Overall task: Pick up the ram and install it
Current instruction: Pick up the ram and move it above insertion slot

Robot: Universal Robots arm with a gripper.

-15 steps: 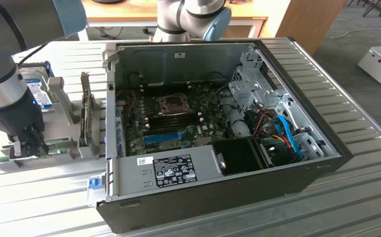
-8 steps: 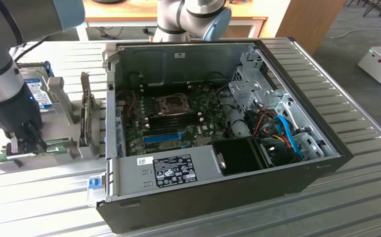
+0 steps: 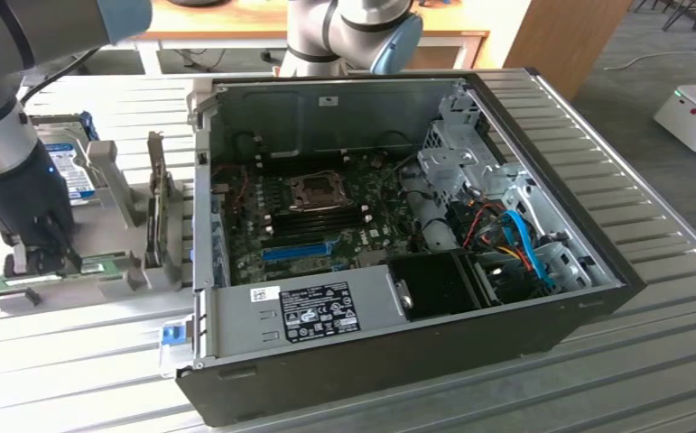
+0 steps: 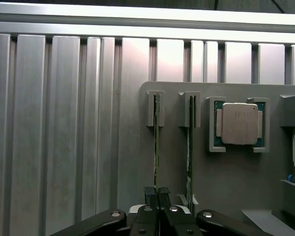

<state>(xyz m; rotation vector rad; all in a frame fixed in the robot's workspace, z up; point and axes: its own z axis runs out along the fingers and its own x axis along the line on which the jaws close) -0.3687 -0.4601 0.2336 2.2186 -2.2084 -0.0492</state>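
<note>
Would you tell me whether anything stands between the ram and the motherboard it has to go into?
Yes. The gripper is shut on the ram in the grey holder; between there and the motherboard rises the open case's metal wall. From above, the board lies uncovered.
</note>
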